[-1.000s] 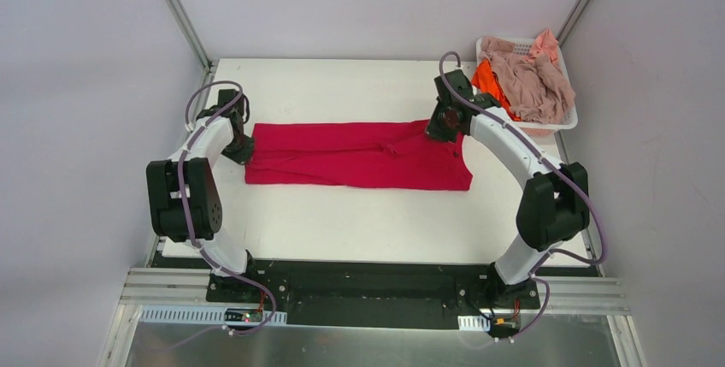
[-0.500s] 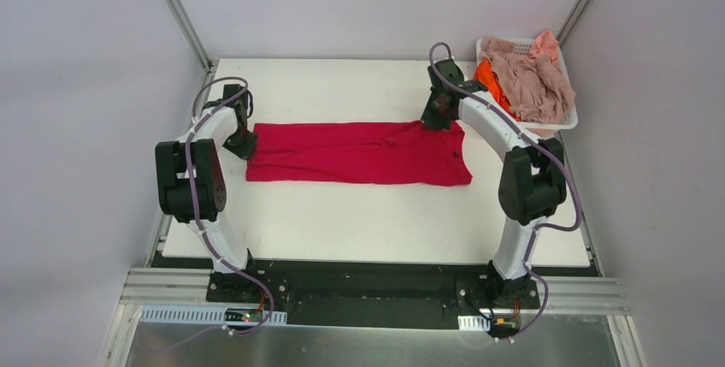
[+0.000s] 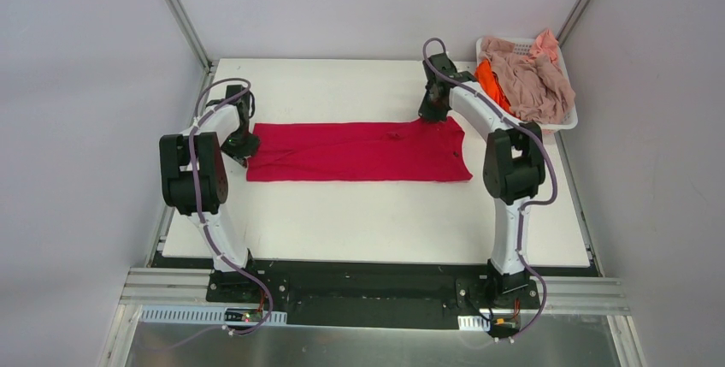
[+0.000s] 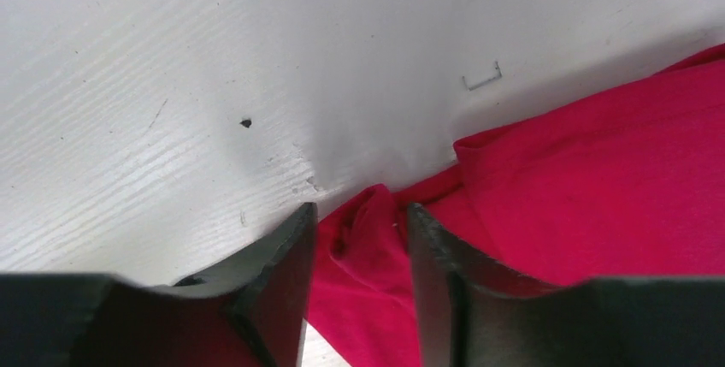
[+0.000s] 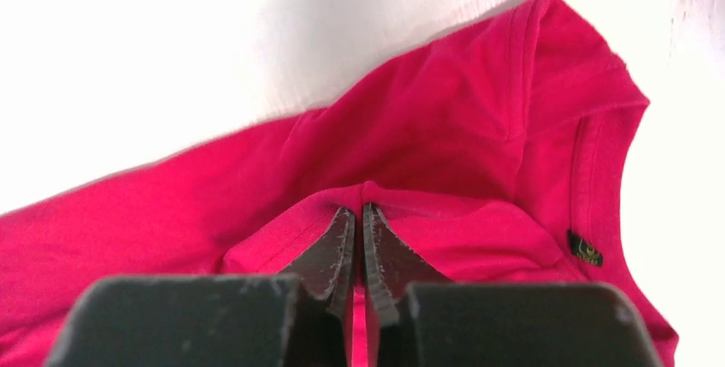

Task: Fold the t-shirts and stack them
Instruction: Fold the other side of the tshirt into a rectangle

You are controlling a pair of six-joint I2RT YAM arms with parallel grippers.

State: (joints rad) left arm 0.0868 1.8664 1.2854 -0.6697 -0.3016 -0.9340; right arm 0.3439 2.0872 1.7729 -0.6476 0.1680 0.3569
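**tk_fold:** The right arm stretched farther out since a second ago, and the crimson t-shirt (image 3: 359, 151) got pulled flatter on the table (image 3: 342, 204).

**yam_guy:** yep, two arms, elbows raised. The left gripper (image 4: 359, 239) is at the shirt's left edge, fingers apart, with cloth bunched between them. The right gripper (image 5: 359, 217) is pinching a fold near the collar. Far back, the white basket (image 3: 566, 119) has one orange shirt (image 3: 489, 79) plus a beige heap (image 3: 530, 76). Can't count those.

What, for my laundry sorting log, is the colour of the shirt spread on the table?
The shirt is plain crimson red, shown best in the top external view.
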